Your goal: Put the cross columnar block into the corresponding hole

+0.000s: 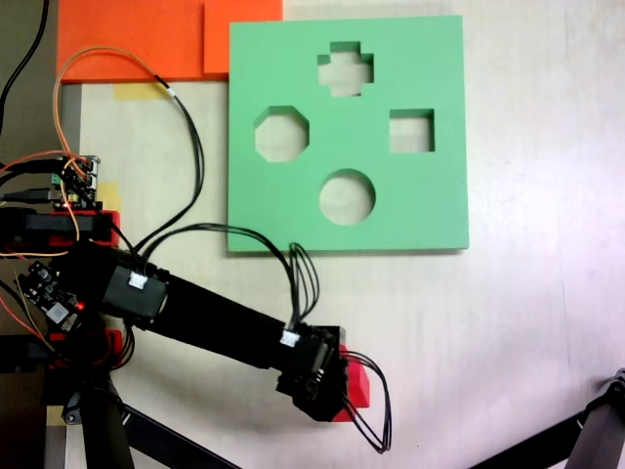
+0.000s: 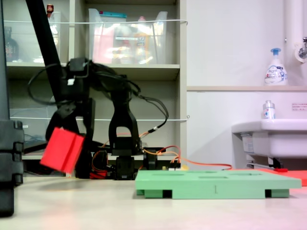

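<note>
End effector (image 2: 72, 122) grips tilted cross columnar block (image 2: 62, 150), fingertips hidden.

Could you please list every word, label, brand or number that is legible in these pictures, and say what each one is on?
No text can be read in either exterior view.
White pump soap bottle on the ledge: blue label, print too blurred to read.
Small bottle behind the white sink: label too small to read.
White sign on the wall: reddish lettering, illegible.
Green circuit board: markings too small.
</note>
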Robot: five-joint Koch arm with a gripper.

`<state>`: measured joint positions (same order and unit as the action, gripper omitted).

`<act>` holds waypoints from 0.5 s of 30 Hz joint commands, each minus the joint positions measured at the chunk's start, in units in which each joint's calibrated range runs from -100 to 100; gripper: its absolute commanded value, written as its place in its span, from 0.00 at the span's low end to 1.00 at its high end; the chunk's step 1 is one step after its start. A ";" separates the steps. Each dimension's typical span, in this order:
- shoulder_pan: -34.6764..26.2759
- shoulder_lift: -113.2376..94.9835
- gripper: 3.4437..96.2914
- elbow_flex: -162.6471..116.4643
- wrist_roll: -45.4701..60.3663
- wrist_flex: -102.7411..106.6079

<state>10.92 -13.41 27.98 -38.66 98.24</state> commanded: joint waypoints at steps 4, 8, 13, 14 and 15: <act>-7.72 -13.69 0.41 1.34 -8.21 1.76; -15.29 -13.41 0.41 1.34 -16.95 1.76; -22.91 -8.52 0.41 3.83 -24.57 1.76; -24.18 -6.57 0.41 5.12 -25.64 1.76; -26.67 -2.93 0.41 7.92 -27.16 1.76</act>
<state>-12.72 -19.29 28.07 -63.08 98.24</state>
